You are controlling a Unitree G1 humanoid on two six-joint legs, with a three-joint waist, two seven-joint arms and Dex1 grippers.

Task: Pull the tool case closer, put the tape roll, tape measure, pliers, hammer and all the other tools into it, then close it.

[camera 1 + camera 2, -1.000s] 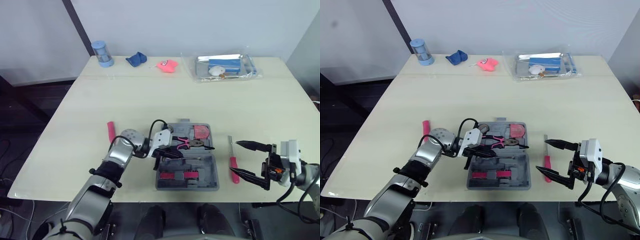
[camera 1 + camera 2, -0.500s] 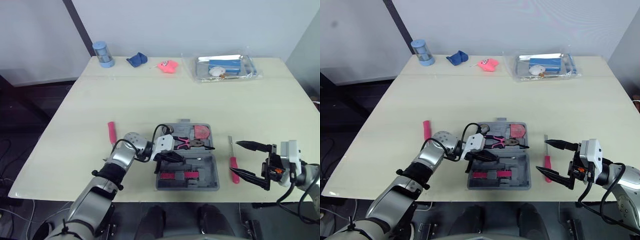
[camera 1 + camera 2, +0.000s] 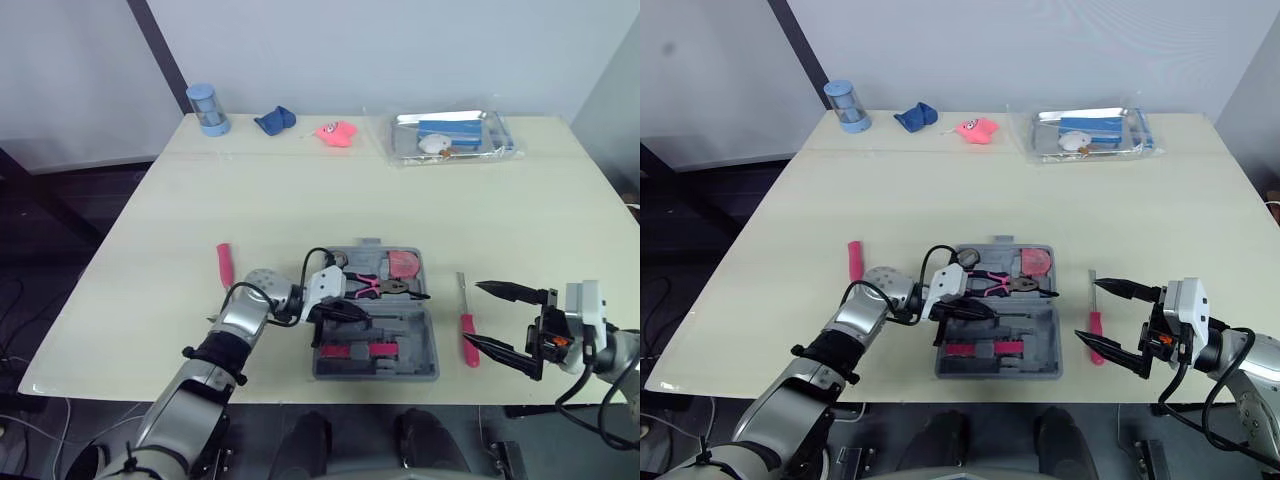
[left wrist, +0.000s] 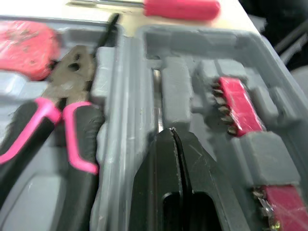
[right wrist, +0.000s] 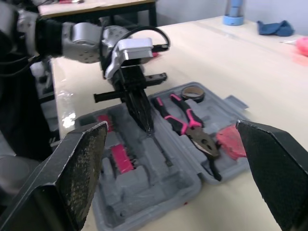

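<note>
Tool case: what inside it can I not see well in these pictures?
- Head views: the left gripper covers the tool case slots under it.
- Left wrist view: the pliers handles run off the edge.
- Head views: the bit rows are too small to count.

Setting: a robotics test room or lab. Indicators: a plain pale wall [image 3: 400, 50] across the top of the frame; one bare pale table [image 3: 330, 190] at centre; unrelated props lined along its far edge (blue canister [image 3: 206, 108], blue cloth [image 3: 272, 120], pink item [image 3: 337, 132], clear packet [image 3: 450, 134]); loose cables [image 3: 15, 300] on the dark floor [image 3: 50, 200] at lower left.
</note>
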